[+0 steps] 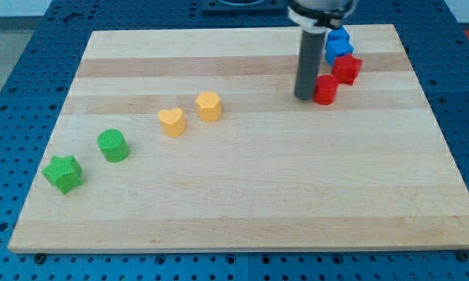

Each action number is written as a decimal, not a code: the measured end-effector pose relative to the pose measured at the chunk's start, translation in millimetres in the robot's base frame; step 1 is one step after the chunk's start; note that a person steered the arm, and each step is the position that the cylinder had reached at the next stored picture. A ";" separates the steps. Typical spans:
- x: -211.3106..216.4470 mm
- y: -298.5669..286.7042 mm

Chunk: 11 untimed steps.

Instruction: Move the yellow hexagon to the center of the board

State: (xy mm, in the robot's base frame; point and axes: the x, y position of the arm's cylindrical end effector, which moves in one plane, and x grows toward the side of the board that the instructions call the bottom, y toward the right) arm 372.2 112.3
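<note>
The board [242, 195] is pale wood, smooth and matt, with banded grain. The blocks, such as the yellow hexagon [209, 105] and green star [64, 172], look like matt plastic (finely ridged). The rod [307, 62] is dull dark metal.

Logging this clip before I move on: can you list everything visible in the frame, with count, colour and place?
yellow hexagon: 1, yellow, left of the board's centre, towards the view's top
yellow heart: 1, yellow, just left of and below the hexagon
green cylinder: 1, green, view's left
green star: 1, green, near the view's lower left edge
red cylinder: 1, red, upper right, right beside my tip
red star: 1, red, up and right of the red cylinder
blue blocks: apparently 2, blue, shapes unclear, by the top edge, partly hidden
board: 1, pale wood, on a blue perforated surface
my tip: 1, dark rod, resting at the red cylinder's left side, far right of the yellow hexagon
</note>
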 end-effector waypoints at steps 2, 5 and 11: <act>-1.2 60.1; -10.2 -33.3; 20.7 -134.3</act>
State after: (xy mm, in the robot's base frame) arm 393.0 -21.9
